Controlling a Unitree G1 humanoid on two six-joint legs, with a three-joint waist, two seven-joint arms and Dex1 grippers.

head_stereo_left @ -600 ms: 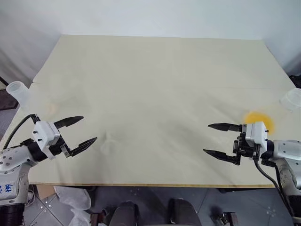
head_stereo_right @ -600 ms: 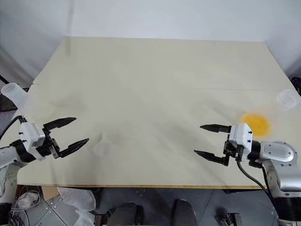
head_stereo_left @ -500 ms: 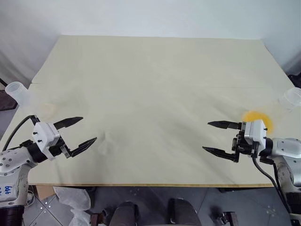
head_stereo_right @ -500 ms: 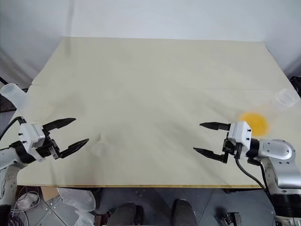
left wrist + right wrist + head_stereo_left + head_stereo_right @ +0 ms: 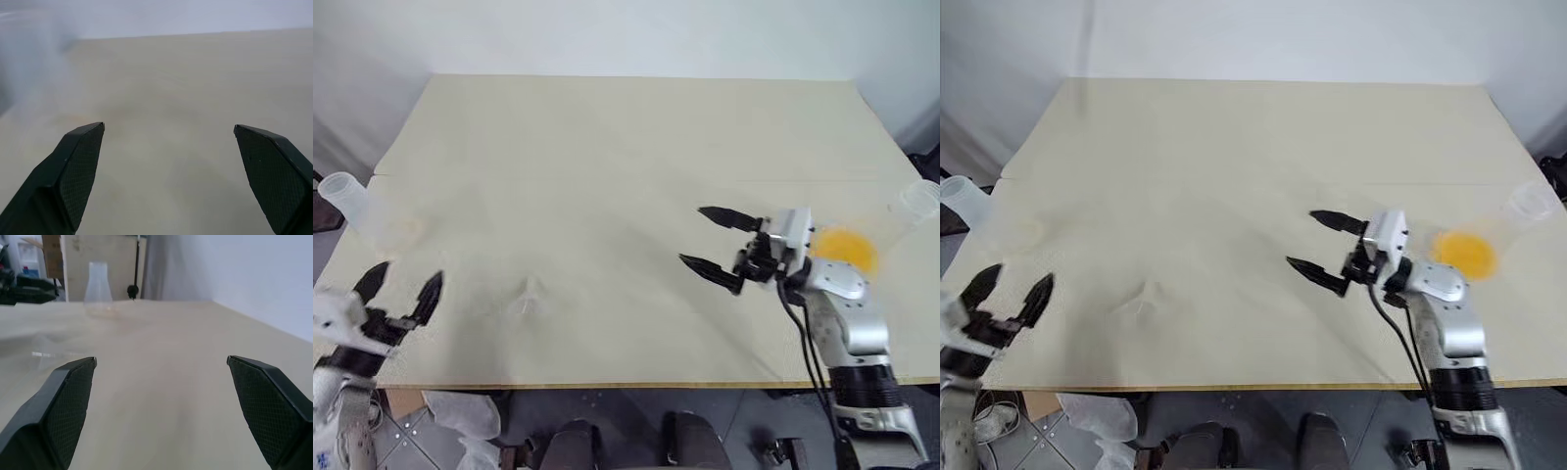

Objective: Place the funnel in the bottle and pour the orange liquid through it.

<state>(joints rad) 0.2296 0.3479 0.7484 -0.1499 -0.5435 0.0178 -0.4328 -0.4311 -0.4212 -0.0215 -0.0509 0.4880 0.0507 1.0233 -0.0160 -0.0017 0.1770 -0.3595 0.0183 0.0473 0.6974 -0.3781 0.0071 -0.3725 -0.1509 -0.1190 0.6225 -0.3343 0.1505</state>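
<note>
Reaching leftward, right gripper (image 5: 713, 241) open, empty

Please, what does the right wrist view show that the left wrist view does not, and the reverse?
Right wrist view, not the left: the bottle, upright near the table's far edge, and the right claw, open. Left wrist view, not the right: nothing new, just a closer look between the left claw's fingers. Both: the pale table and the left claw, open.
</note>
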